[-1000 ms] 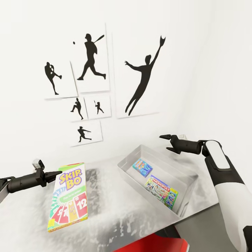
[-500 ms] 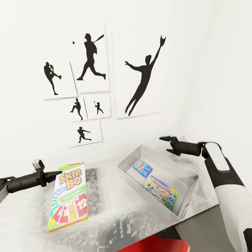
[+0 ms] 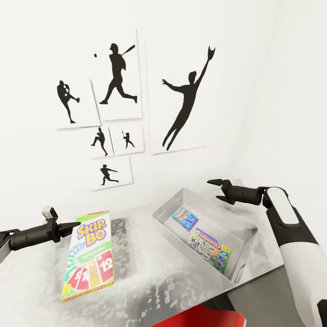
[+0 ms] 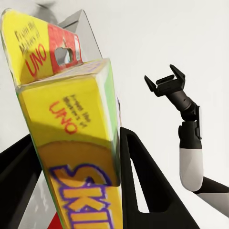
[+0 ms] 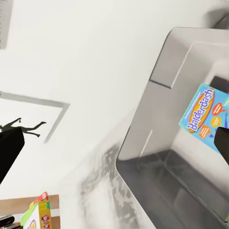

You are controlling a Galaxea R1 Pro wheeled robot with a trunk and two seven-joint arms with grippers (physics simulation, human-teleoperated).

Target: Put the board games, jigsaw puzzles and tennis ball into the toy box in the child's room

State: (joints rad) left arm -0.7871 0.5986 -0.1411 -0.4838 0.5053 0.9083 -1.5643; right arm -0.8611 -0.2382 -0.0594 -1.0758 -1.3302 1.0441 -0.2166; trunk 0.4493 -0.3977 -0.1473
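The counter [image 3: 150, 281] at the lower middle of the head view looks like brushed metal — pale grey, streaked with blurred reflections. The toy box [image 3: 236, 227] on it has the same smooth, dull-grey sheen. The Skip-Bo box [image 3: 90, 255] at lower left is glossy printed card — as are the Monopoly box [image 3: 210, 249] and Balderdash box [image 3: 185, 217]. Both tools look matt black plastic.

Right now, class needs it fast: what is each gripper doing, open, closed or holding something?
Left gripper: shut on the Skip-Bo box, held above the table.
Right gripper: open, holding nothing, above the toy box.
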